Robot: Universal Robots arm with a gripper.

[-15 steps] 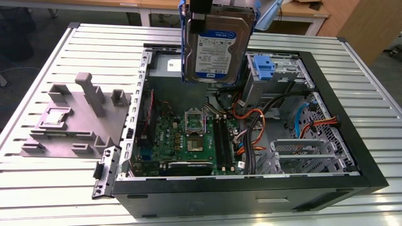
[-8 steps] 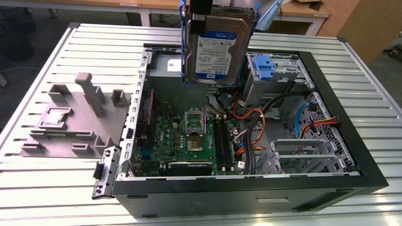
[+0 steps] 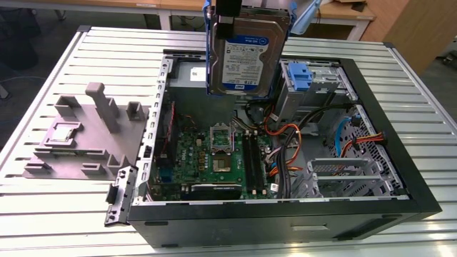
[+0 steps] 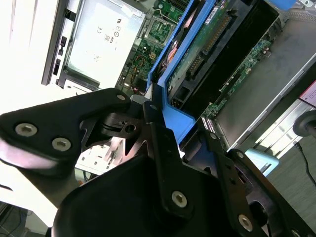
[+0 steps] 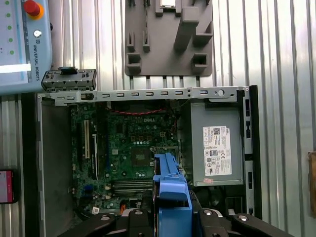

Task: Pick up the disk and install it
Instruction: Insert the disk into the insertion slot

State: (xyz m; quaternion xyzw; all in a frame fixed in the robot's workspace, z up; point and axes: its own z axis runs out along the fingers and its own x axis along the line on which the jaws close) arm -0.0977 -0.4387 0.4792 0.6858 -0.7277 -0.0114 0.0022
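The jaws are closed on the disk (image 3: 246, 53), clamping the blue bracket that frames it; in the second wrist view the black fingers (image 4: 154, 129) press against the bracket edge with no gap visible. The disk hangs on edge, label facing the camera, at the upper centre of the exterior view. It is in the air above the open computer case (image 3: 286, 214) and touches nothing but the jaws.

Below the disk lies the motherboard (image 3: 214, 155). A drive cage with a bare blue clip (image 3: 300, 75) sits at the case's far corner, towards the exterior view's right, just beside the hanging disk. In the first wrist view the grey power supply (image 5: 217, 143) occupies another corner of the case.

A grey fixture (image 3: 85, 134) stands on the slatted surface (image 3: 71, 214) at the exterior view's left, apart from the case.

Status, as judged: pick-up is complete. Installation is not yet done, since the disk is seated in no bay.
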